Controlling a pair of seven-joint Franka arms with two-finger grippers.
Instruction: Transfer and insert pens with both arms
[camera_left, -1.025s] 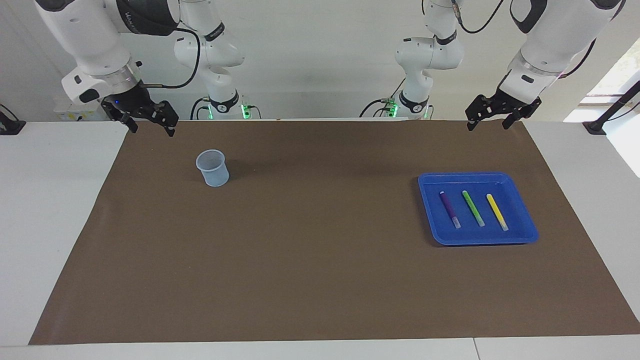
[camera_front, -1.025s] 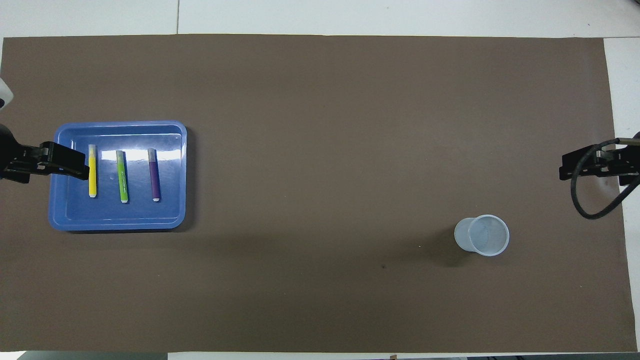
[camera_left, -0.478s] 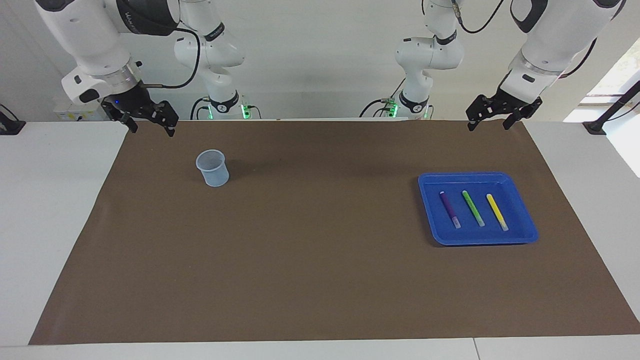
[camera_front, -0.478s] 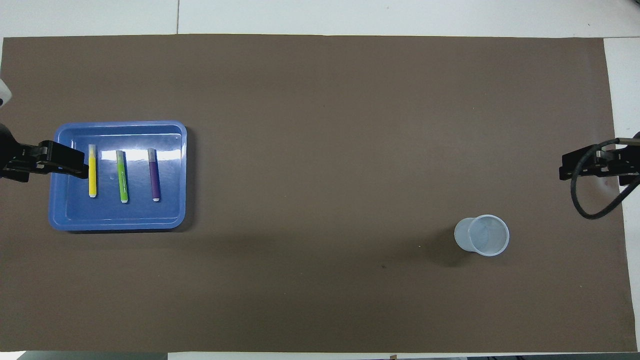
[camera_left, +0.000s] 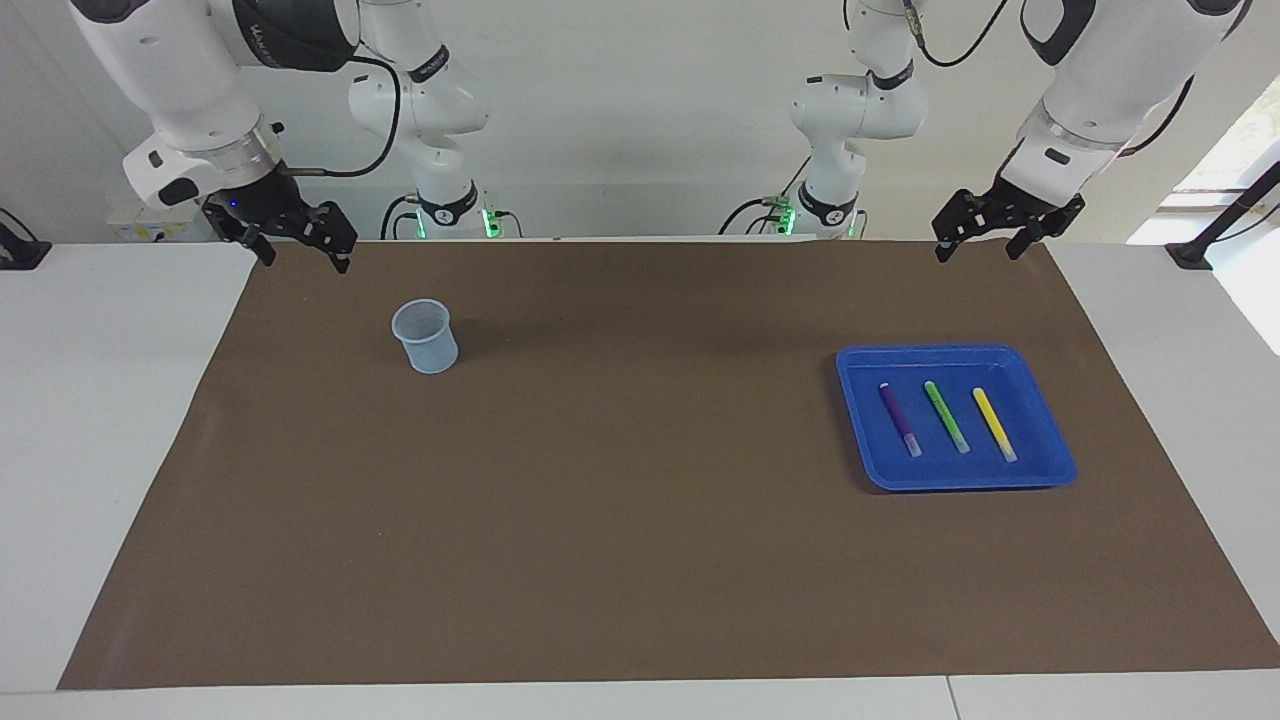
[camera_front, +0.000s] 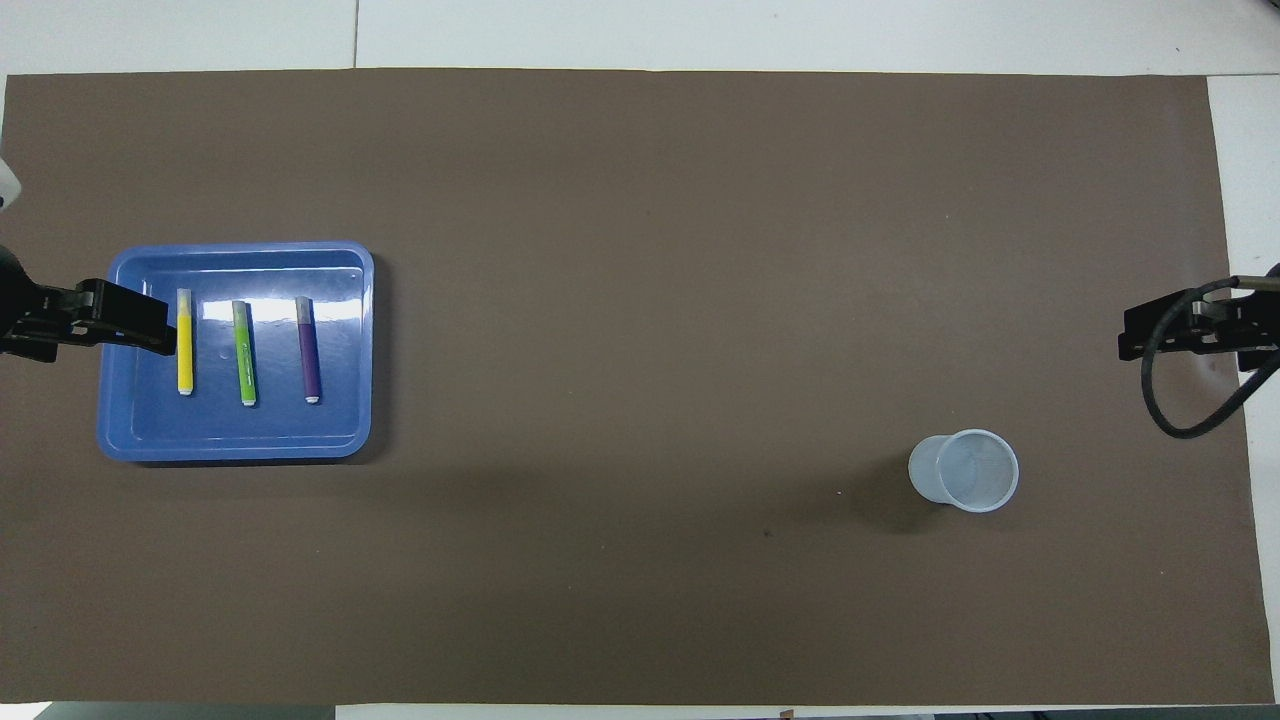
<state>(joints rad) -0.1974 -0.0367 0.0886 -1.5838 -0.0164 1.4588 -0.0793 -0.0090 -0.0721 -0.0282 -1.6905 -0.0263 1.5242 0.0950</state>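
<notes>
Your blue tray (camera_left: 1055, 470) sits at right centre of the facing view and at left centre of the overhead view. In it lie three pens side by side, apart from each other: purple pen (camera_left: 900, 419), green pen (camera_left: 946, 416), yellow pen (camera_left: 995, 424). The pale caps point to the lower edge of the facing frame.

The translucent cup (camera_left: 425, 337) stands upright in the upper left of the facing view, with nothing visible inside.

The facing view gives you the lower parts of both arms. The left pincer (camera_left: 988, 240) hangs released at upper right, over the mat's edge, holding nothing. The right pincer (camera_left: 301, 252) hangs released at upper left, also holding nothing. The overhead view shows only their tips at the frame's sides; there the left pincer's tip overlaps the tray rim, but the facing view shows it raised and clear.

A brown mat (camera_left: 620, 520) covers the white desk (camera_left: 90, 400). Two smaller arms with green lights stand by a pale wall.
</notes>
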